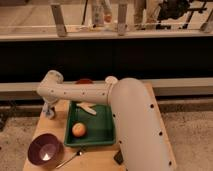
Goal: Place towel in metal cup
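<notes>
My white arm (125, 107) reaches from the lower right across the table to the far left. The gripper (48, 111) points down over the table's left edge, left of the green tray (107, 136). A pale, flat strip (86, 107) that may be the towel lies in the back of the tray, to the right of the gripper and apart from it. I see no metal cup; something greyish at the gripper's tip is too unclear to name.
An orange fruit (78, 129) sits in the tray. A purple bowl (44, 150) and a spoon (70, 159) lie at the front left. A red object (84, 81) shows behind the arm. A small dark object (118, 158) sits by the front edge. A railing runs behind the wooden table (95, 159).
</notes>
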### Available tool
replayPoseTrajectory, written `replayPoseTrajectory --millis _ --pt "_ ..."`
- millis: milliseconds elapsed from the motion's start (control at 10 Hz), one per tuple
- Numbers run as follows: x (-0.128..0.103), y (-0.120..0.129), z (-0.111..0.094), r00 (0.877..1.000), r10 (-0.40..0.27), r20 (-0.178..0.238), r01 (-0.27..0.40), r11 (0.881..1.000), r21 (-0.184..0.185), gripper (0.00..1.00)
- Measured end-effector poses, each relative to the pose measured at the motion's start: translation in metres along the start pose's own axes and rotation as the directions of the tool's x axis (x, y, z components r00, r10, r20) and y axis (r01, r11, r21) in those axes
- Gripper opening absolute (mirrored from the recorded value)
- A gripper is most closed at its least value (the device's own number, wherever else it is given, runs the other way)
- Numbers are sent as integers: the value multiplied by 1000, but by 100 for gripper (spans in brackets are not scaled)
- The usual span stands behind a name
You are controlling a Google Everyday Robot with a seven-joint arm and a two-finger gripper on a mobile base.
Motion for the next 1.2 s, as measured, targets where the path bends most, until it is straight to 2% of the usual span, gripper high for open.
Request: replayPoseTrajectory --millis 600,800,1000,1200 --pt "-3 0 -4 1000 29 -7 -29 1000 -3 80" --pt "1 3 -11 1000 -15 1 15 1000 -2 80" --pt "-10 1 -12 997 -75 19 75 997 -16 80" --pt "-6 0 -13 997 -73 14 73 997 -15 80"
